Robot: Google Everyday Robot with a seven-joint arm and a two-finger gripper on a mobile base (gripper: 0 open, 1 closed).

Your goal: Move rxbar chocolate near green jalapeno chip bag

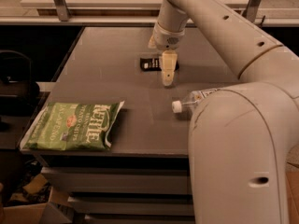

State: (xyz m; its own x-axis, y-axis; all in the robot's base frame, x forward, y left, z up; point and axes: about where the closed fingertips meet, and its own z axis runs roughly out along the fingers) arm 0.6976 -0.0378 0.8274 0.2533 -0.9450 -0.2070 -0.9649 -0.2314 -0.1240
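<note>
The rxbar chocolate (150,64) is a small flat black wrapper with white lettering, lying on the grey table (112,78) near its middle back. My gripper (167,76) hangs over the right half of the bar, pointing down at the table. The green jalapeno chip bag (74,126) lies flat at the table's front left corner, well apart from the bar and the gripper.
A clear water bottle (191,101) with a white cap lies on its side at the right, partly hidden by my arm. My large white arm fills the right side of the view. A white counter runs along the back.
</note>
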